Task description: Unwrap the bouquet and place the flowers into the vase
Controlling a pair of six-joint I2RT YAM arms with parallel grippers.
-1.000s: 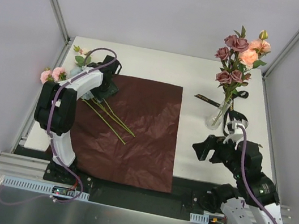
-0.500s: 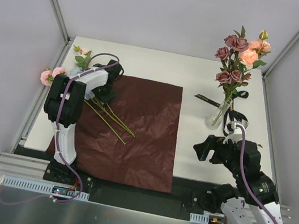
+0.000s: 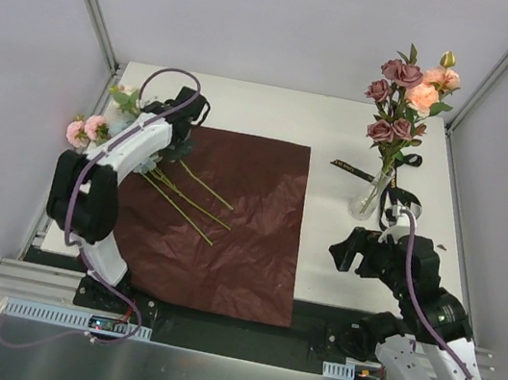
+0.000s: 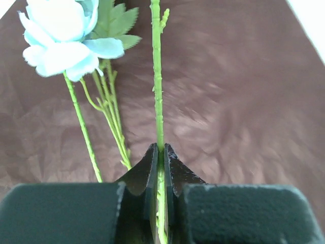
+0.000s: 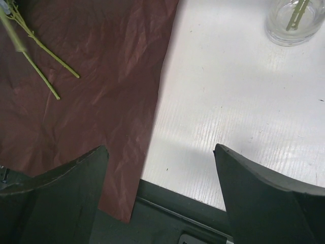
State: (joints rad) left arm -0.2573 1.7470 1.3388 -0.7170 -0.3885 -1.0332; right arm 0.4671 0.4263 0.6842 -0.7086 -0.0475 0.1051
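Note:
The bouquet is undone: its dark red paper [image 3: 238, 226] lies flat on the table. Loose flowers [image 3: 88, 130] lie at the paper's left edge, their green stems [image 3: 184, 200] across it. My left gripper [image 4: 160, 148] is shut on one green stem [image 4: 157, 76], just above the paper's far left corner [image 3: 181, 137]. A pale blue bloom [image 4: 63, 38] lies beside it. The clear glass vase [image 3: 370, 198] stands at the right and holds several mauve and peach roses [image 3: 407, 89]. My right gripper [image 5: 161, 162] hangs open and empty over the table's near edge, in front of the vase [image 5: 294, 20].
A black ribbon [image 3: 397, 196] lies around and behind the vase. The table's left rim [image 3: 67, 188] runs right beside the loose blooms. Metal frame posts stand at the back corners. The paper's right edge [image 5: 162, 91] ends short of the vase.
The left gripper's jaws have closed onto a flower stem, and the arm has shifted slightly toward the back. That stem has swung on the paper. My right arm holds still.

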